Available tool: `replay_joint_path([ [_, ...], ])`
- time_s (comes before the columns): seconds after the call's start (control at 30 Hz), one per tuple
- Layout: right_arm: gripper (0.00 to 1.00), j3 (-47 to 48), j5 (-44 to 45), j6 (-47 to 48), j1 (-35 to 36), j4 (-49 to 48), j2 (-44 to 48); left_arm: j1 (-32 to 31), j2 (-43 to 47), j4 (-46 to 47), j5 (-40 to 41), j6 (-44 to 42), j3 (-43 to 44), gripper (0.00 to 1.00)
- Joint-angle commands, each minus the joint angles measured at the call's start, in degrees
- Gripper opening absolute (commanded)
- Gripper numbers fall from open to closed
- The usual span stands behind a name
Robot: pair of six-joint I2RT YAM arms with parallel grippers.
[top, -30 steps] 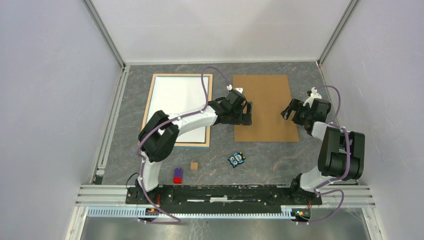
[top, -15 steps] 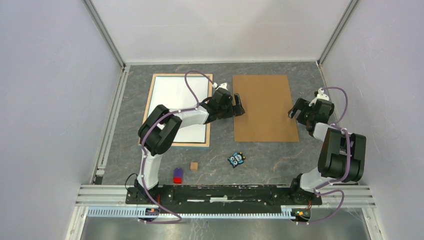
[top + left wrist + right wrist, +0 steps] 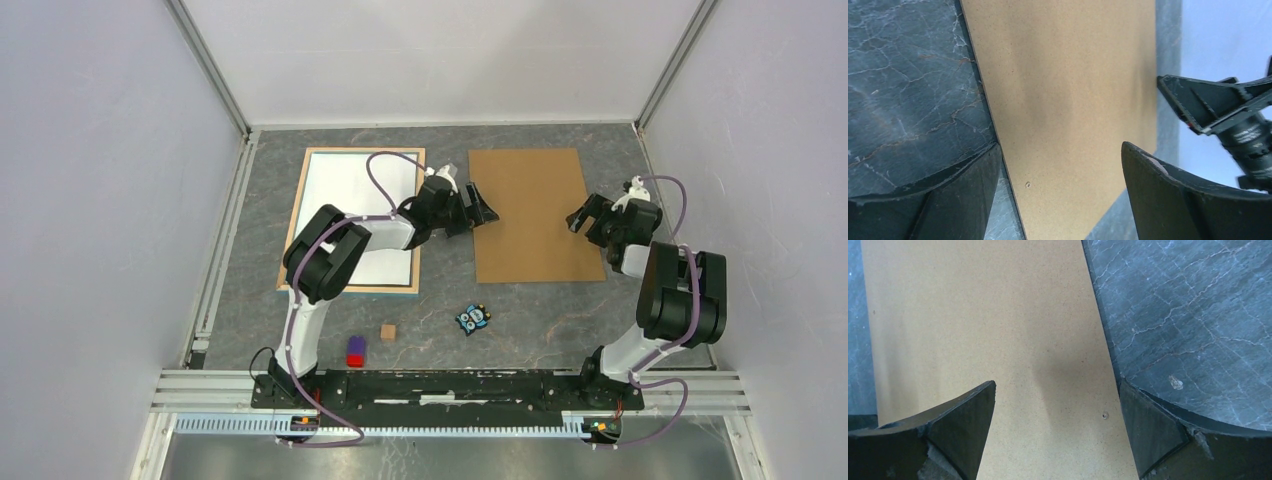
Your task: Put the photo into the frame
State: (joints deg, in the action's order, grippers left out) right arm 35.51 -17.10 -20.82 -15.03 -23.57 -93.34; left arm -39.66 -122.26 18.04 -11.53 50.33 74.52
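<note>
The frame (image 3: 360,151) lies at the left with its light wood-coloured rim up. A white sheet (image 3: 350,195), the photo's plain back, lies inside it; no balloon picture shows. The left arm crosses its right part. The plain brown backing board (image 3: 530,215) lies flat to the right. My left gripper (image 3: 480,208) is open and empty at the board's left edge, its jaws straddling that edge in the left wrist view (image 3: 1060,192). My right gripper (image 3: 583,215) is open and empty at the board's right edge, straddling it in the right wrist view (image 3: 1058,435).
A small blue owl figure (image 3: 472,318), a small brown cube (image 3: 388,331) and a red and purple block (image 3: 355,351) lie near the front. Walls close the table on three sides. The right gripper's fingers (image 3: 1208,102) show across the board in the left wrist view.
My left gripper has moved back and is now at the board's left edge. My right gripper has shifted slightly. The board's near end has slid a little to the right.
</note>
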Motion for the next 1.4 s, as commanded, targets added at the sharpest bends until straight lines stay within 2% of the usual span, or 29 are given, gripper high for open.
replay_joint_path([
  [0.0, 0.98, -1.5, -5.8, -3.3, 0.5, -2.7, -1.7, 0.9, -1.8, 10.7, -11.1, 8.8, -0.8, 0.92],
  [0.3, 0.98, -2.3, -7.6, -4.6, 0.5, -4.8, -2.2, 1.2, -1.2, 30.4, -14.7, 23.3, -4.6, 0.69],
  [0.37, 0.98, -2.5, -8.0, -4.9, 0.5, -5.4, -2.1, 1.1, -0.6, 32.0, -14.4, 24.9, -5.5, 0.62],
  [0.7, 0.98, -3.6, -9.4, -6.0, -0.2, -7.4, -1.8, 0.8, 3.6, 32.1, -10.4, 25.9, -9.8, 0.44],
  [0.8, 0.98, -3.7, -9.8, -6.2, -0.4, -7.7, -1.8, 0.5, 4.8, 28.6, -9.6, 23.7, -9.4, 0.39],
  [0.9, 0.98, -3.7, -9.9, -6.1, -0.6, -7.7, -1.5, 0.0, 6.7, 19.0, -7.6, 18.4, -7.9, 0.36],
  [1.03, 0.98, -3.7, -10.2, -6.1, -0.8, -7.7, -1.3, -0.1, 8.4, 11.3, -4.9, 14.4, -6.5, 0.31],
  [1.2, 0.98, -3.3, -10.7, -5.7, -1.2, -7.3, -1.6, -0.1, 6.6, 5.8, -6.0, 12.8, -2.2, 0.23],
  [1.3, 0.98, -3.0, -9.4, -4.3, -1.2, -5.8, -0.9, -0.2, 5.8, -0.6, -5.8, 9.2, 1.8, 0.2],
  [1.37, 0.98, -2.8, -7.8, -3.0, -1.2, -4.2, 0.0, -0.2, 6.0, -2.8, -5.5, 7.8, 2.9, 0.11],
])
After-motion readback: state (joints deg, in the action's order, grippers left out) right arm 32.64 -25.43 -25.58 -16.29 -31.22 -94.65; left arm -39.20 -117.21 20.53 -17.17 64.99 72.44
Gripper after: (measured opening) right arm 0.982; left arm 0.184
